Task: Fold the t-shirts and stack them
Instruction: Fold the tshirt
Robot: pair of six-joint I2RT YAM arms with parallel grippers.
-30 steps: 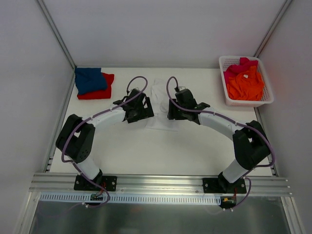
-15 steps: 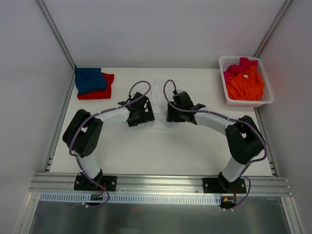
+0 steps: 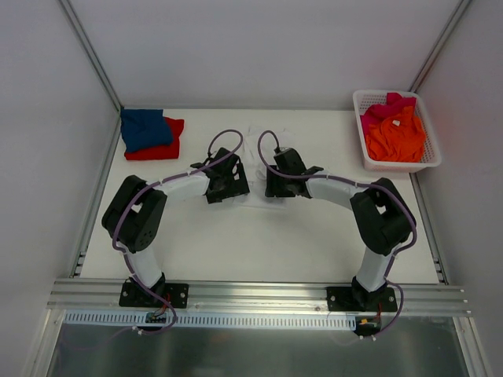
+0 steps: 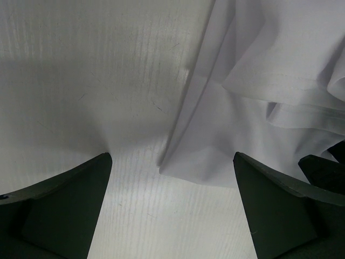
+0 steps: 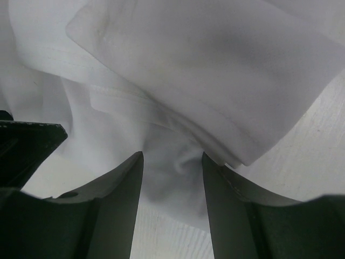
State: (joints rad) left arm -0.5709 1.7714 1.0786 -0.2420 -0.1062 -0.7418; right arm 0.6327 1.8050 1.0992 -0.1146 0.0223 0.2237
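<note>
Top external view places the white t-shirt flat between both arms. The left gripper stands wide open astride its hem corner. The right gripper sits half-closed over bunched cloth, grip unclear. Both should pinch matching edges, then lift evenly.

The setting is a robotics laboratory workcell. A white table is enclosed by plain white wall panels on aluminium posts. The left arm and right arm are bolted to an aluminium rail at its near edge.
</note>
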